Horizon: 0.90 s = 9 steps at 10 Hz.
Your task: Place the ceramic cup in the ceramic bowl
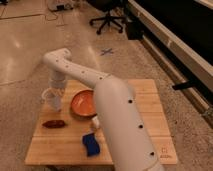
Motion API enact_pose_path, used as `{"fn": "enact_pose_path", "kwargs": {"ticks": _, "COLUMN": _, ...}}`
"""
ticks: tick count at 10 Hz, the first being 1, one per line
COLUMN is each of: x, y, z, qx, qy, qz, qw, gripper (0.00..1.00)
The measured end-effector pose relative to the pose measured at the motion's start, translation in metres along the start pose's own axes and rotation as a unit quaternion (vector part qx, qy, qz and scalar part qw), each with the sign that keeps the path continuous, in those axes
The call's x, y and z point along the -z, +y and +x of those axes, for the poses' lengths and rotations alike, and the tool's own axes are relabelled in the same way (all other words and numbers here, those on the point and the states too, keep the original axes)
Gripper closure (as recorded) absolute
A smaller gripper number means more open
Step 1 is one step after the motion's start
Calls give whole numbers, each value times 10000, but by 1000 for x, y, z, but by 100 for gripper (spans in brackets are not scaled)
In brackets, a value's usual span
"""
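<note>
At the counter's (150,110) edge, just beside the bowl (80,103), your gripper (55,101) hangs at the cup (47,94); you cannot tell its grip.

Glossy bowl (80,104) (matt white claw (55,100) beside)

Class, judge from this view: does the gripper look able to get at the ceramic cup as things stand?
Probably yes. The gripper is down at the ceramic cup, at the wooden table's edge, with nothing visible between them. The ceramic bowl sits beside them, out of the way.
</note>
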Motion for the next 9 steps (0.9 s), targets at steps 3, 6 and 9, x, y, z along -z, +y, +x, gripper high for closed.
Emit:
{"fn": "enact_pose_path", "kwargs": {"ticks": 3, "x": 41, "y": 12, "z": 6, "qx": -100, "qy": -112, "qz": 309, "qw": 9994, "gripper": 100}}
{"fn": "enact_pose_path", "kwargs": {"ticks": 6, "x": 70, "y": 58, "z": 23, "qx": -350, "qy": 1, "qz": 282, "qw": 9990, "gripper": 100}}
{"fn": "enact_pose_path", "kwargs": {"ticks": 9, "x": 82, "y": 112, "z": 28, "qx": -530, "qy": 94, "qz": 174, "qw": 9984, "gripper": 100}}
